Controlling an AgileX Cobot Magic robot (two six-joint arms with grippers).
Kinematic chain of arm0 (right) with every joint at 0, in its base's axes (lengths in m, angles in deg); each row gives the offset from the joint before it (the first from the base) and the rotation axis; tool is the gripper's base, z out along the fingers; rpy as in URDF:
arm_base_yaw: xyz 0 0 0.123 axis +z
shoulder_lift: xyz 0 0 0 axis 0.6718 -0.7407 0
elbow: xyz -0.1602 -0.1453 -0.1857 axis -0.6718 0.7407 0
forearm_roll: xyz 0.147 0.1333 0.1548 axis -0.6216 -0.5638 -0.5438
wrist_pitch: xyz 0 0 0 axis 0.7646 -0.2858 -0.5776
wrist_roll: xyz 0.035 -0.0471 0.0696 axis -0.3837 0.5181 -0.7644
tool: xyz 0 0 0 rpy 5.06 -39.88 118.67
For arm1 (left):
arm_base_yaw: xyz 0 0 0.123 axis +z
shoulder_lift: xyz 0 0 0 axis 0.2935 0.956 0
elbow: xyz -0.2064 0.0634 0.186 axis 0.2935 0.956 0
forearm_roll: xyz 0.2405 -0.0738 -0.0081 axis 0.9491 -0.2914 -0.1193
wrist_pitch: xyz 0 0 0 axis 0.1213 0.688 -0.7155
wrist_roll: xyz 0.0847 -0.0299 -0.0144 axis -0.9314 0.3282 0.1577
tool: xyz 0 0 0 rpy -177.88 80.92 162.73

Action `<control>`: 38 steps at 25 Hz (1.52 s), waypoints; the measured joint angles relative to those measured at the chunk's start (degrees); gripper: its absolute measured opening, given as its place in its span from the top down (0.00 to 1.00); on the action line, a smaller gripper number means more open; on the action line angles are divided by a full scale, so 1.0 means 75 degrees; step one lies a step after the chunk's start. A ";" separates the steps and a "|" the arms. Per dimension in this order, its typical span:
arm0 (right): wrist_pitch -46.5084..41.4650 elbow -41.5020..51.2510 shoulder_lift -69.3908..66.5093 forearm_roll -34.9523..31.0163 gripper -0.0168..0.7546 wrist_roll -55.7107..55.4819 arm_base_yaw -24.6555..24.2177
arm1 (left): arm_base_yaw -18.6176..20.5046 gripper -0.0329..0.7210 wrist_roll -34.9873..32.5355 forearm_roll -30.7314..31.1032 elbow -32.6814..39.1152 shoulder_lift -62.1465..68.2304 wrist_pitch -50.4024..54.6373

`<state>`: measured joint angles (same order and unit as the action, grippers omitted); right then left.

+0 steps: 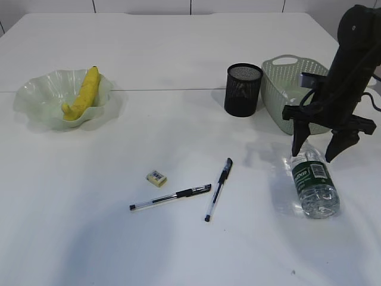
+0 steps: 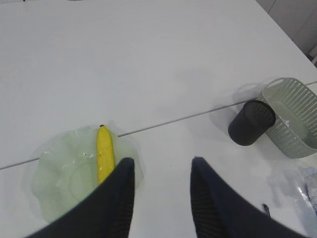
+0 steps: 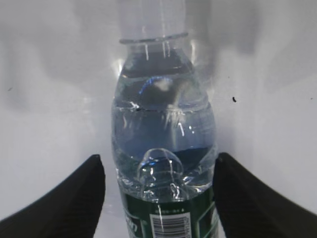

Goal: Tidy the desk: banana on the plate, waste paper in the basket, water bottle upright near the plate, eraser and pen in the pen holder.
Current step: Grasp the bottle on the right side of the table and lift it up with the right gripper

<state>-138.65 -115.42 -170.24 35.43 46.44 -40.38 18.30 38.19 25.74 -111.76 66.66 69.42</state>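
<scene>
Lying flat, water bottle (image 1: 314, 185) cap points toward camera.

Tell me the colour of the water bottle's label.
Dark green with a white barcode panel, on the water bottle lying on the table; clearest in the exterior view.

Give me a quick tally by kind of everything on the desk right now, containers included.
Pens: 2
Eraser: 1
Water bottle: 1, lying down
Banana: 1, on the plate
Plate: 1
Pen holder: 1
Basket: 1
Total: 8
</scene>
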 joint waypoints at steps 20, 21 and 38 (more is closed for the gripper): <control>-0.0047 -0.0385 -0.0542 0.0042 0.31 -0.0017 0.0000 | 0.0000 0.61 0.0000 0.0000 0.0000 0.0000 0.0000; -0.0047 -0.0438 -0.0561 0.0042 0.31 -0.0017 0.0000 | 0.0000 0.61 0.0000 0.0000 0.0000 0.0000 0.0000; -0.0002 -0.0928 -0.0720 -0.0360 0.29 -0.0052 0.0000 | 0.0000 0.61 0.0000 0.0000 0.0000 0.0000 0.0000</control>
<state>-138.66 -122.37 -175.64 32.73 46.05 -40.38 18.30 38.19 25.74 -111.76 66.66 69.42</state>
